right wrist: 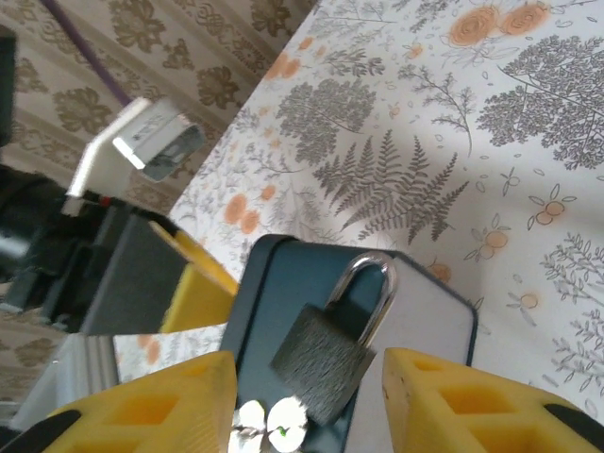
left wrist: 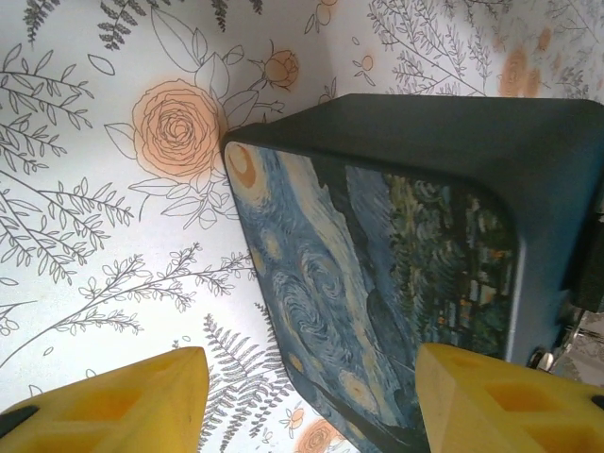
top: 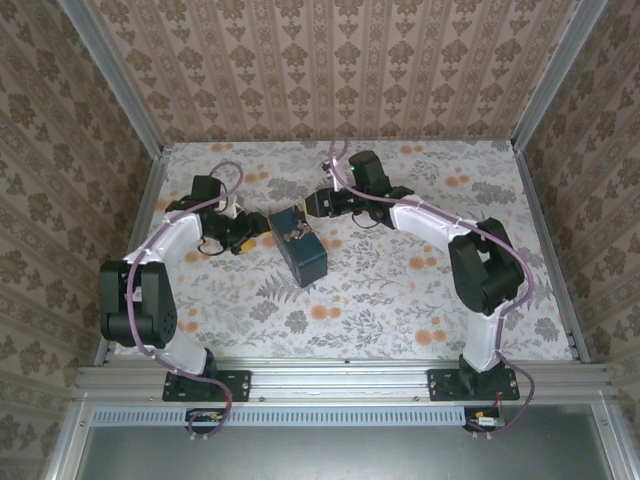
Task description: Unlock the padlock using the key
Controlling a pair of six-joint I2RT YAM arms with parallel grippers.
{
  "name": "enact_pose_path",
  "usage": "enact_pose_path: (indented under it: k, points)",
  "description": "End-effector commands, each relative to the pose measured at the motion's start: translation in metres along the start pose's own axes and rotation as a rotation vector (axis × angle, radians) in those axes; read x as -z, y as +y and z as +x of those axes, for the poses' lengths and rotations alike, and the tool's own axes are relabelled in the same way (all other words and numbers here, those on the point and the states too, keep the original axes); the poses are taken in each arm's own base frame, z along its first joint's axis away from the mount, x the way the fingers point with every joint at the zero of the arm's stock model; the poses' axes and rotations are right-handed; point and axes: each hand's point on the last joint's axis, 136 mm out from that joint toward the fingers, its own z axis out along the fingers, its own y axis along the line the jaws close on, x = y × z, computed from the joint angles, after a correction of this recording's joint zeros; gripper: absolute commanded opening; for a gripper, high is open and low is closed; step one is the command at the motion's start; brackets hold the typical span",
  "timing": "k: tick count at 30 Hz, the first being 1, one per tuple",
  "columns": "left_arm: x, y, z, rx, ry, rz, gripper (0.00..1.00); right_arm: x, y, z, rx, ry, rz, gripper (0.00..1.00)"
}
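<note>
- While the right gripper [right wrist: 310, 363] hovers with jaws apart, the padlock [right wrist: 326, 354] lies flat between them on the tin [right wrist: 425, 321].
- Key [right wrist: 269, 420] glints just beside the padlock's body, near the tin's edge.
- Left gripper [left wrist: 311, 373], jaws apart, faces the tin's swirly printed side.
- Floral table [top: 400, 290] lies open around the tin, with the walls well apart from it.

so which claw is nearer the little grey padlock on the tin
Right. The right claw hangs open just over the small dark grey metal padlock, a finger on either side. The left claw sits lower, open at the side of the dark blue rectangular tin.
</note>
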Motion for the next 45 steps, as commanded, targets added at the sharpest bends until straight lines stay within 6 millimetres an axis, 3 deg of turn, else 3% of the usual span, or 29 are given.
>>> enact_pose_path:
  k: [1, 7, 17, 27, 33, 39, 45]
  points:
    - [0.004, 0.000, 0.006, -0.003, 0.000, -0.013, 0.61, -0.020, -0.014, 0.005, -0.002, 0.018, 0.059, 0.48]
    - [0.006, -0.002, 0.005, -0.009, -0.003, -0.005, 0.60, -0.031, -0.022, 0.011, -0.015, 0.017, 0.086, 0.51]
    - [0.004, 0.001, 0.008, -0.009, 0.002, -0.004, 0.60, -0.034, -0.005, 0.000, -0.067, -0.062, 0.003, 0.55]
    - [0.006, 0.000, 0.010, -0.015, -0.004, -0.001, 0.60, -0.050, -0.006, 0.032, 0.026, 0.089, 0.106, 0.55]
    - [0.007, 0.001, 0.011, -0.017, -0.005, -0.007, 0.60, -0.045, -0.006, 0.033, 0.043, 0.082, 0.139, 0.38]
    - [0.007, 0.002, 0.012, -0.016, -0.006, -0.011, 0.60, -0.029, 0.000, 0.011, 0.054, -0.032, 0.140, 0.26]
    - [0.008, 0.003, 0.012, -0.016, -0.009, -0.013, 0.60, -0.004, -0.013, -0.007, 0.020, -0.168, 0.150, 0.17]
